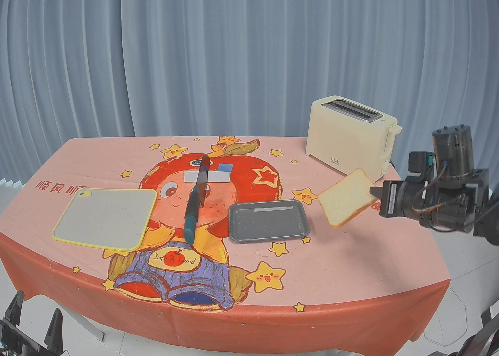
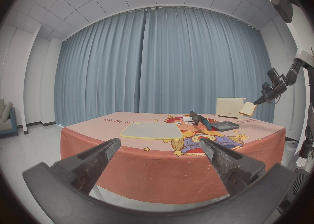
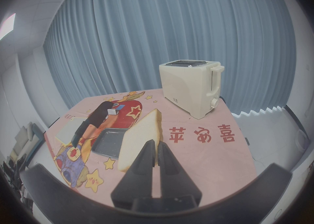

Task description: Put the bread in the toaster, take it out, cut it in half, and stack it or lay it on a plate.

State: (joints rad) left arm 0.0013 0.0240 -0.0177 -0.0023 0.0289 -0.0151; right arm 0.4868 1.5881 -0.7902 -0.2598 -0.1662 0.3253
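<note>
A slice of white bread [image 1: 346, 197] hangs tilted above the table's right side, with my right gripper [image 1: 375, 192] shut on its edge. In the right wrist view the bread [image 3: 140, 138] stands on edge between the black fingers [image 3: 146, 156], short of the cream toaster [image 3: 189, 85]. The toaster [image 1: 349, 135] stands at the back right with empty slots on top. A dark grey tray [image 1: 268, 220] lies at the table's middle. A knife [image 1: 195, 198] with a teal handle rests left of it. My left gripper [image 2: 160, 151] is open, low off the table's left corner.
A grey cutting board [image 1: 105, 217] with a yellow rim lies on the left of the table. Small white and blue cards [image 1: 214, 173] lie behind the knife. A patterned pink cloth [image 1: 343, 263] covers the table, and blue curtains hang behind.
</note>
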